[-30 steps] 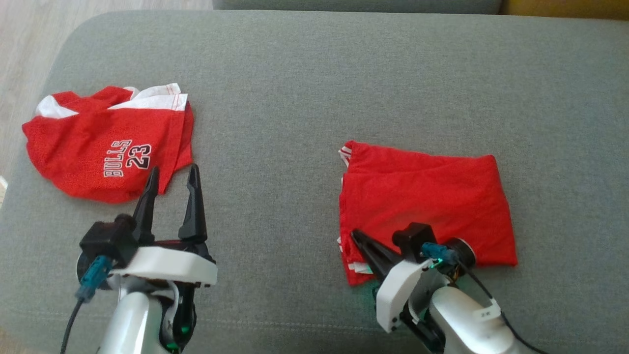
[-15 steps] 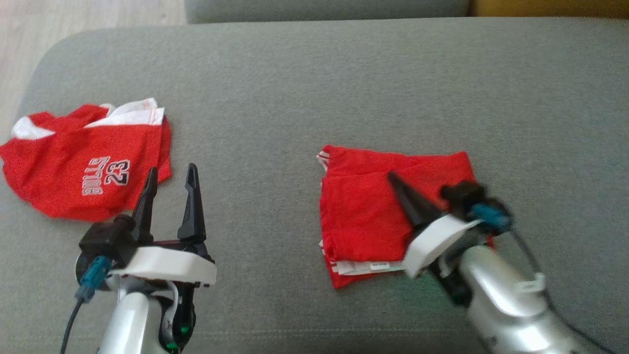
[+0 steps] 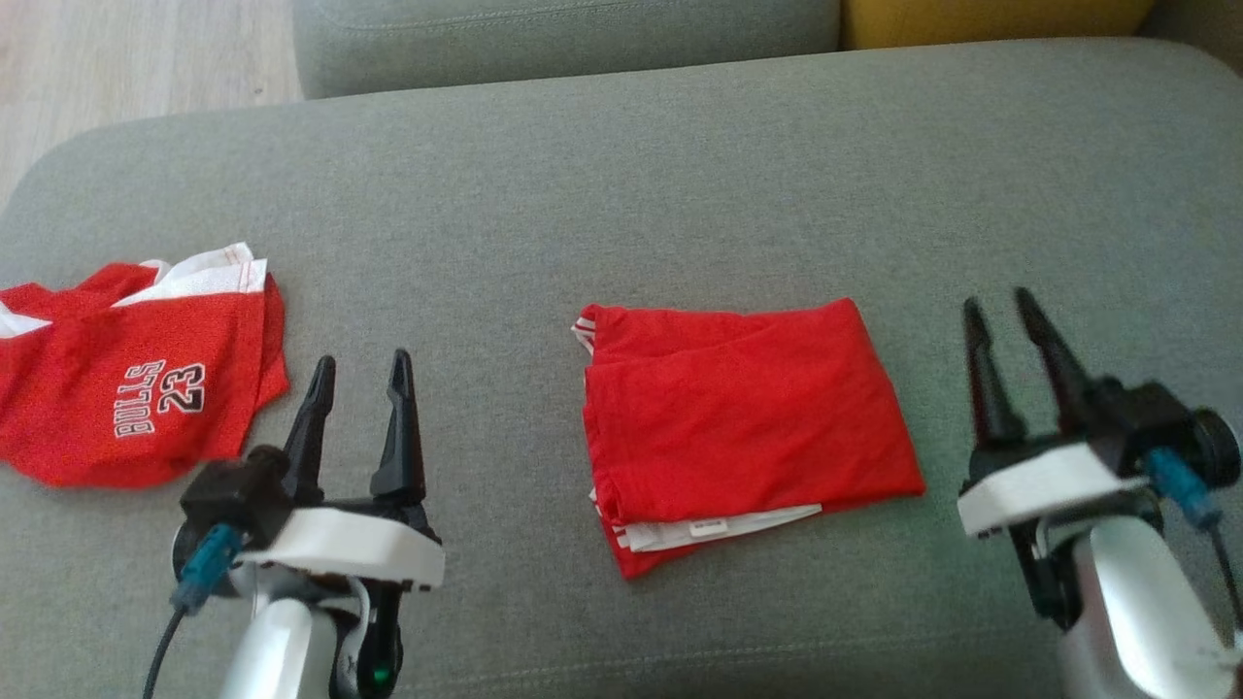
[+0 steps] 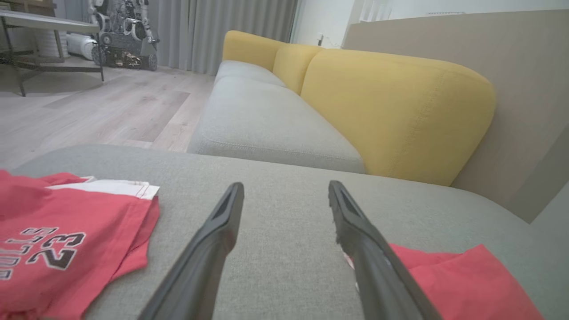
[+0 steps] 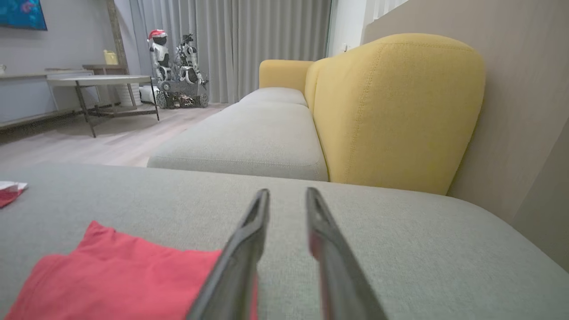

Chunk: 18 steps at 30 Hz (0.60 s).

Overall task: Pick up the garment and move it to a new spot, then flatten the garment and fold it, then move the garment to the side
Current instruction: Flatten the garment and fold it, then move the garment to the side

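A folded red garment [image 3: 748, 427] lies flat just right of centre in the head view, on a broad grey sofa cushion [image 3: 621, 194]. It forms a rough rectangle whose long axis runs left to right across the frame, its right end tipped slightly upward. A white hem [image 3: 723, 526] with a small label peeks out along its lower edge, and striped trim shows at its upper left corner. The right tool [image 3: 996, 301] stands at the right of the frame, just beside the garment's right edge but apart from it. Its fingers point up the frame, narrowly parted and grasping nothing. At lower left the left tool [image 3: 362, 359] is spread wide and empty, between the garment and a crumpled red jersey [image 3: 136, 388] lettered "BULLS 23" that runs off the left edge. Bare cushion stretches across the whole upper half of the frame and fills the gap between the two red pieces. A narrower strip of it runs below the garment toward the bottom edge. The cushion's rounded corner curves away at upper left, with wooden floor [image 3: 126, 58] beyond it. A second seat cushion [image 3: 563, 34] and a yellow backrest [image 3: 991, 15] border the top edge.
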Motion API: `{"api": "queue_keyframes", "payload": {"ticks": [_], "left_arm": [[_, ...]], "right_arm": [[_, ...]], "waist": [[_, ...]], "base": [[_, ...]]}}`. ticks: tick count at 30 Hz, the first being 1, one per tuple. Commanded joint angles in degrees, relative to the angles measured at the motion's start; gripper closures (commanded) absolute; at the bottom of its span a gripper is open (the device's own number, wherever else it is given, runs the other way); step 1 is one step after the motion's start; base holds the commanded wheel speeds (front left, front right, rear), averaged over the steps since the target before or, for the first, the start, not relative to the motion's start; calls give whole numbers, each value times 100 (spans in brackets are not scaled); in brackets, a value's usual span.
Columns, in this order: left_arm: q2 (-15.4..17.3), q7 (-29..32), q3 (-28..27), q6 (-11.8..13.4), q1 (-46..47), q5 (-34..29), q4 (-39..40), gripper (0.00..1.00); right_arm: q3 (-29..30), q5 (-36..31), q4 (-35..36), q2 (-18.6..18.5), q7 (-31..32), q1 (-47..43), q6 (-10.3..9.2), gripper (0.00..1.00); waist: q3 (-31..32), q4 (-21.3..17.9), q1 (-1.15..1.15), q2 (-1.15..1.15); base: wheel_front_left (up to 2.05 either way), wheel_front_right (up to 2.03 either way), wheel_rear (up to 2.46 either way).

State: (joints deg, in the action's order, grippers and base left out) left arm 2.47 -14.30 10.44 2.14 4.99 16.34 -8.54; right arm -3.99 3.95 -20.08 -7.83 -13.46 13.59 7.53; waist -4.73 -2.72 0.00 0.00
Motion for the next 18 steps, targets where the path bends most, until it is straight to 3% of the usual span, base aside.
{"api": "queue_keyframes", "payload": {"ticks": [1,7,18], "left_arm": [[41,-70,-165,52,93,32,188,0],[41,-70,-116,34,53,68,185,0],[41,-70,-172,48,24,-23,268,0]], "right_arm": [[-62,-135,294,69,20,43,-4,0],[521,-441,911,349,65,-465,-4,0],[576,-499,1159,469,158,-649,-4,0]], "waist": [[0,-4,0,0],[24,30,0,0],[6,39,0,0]], "base": [[0,0,0],[0,0,0],[0,0,0]]}}
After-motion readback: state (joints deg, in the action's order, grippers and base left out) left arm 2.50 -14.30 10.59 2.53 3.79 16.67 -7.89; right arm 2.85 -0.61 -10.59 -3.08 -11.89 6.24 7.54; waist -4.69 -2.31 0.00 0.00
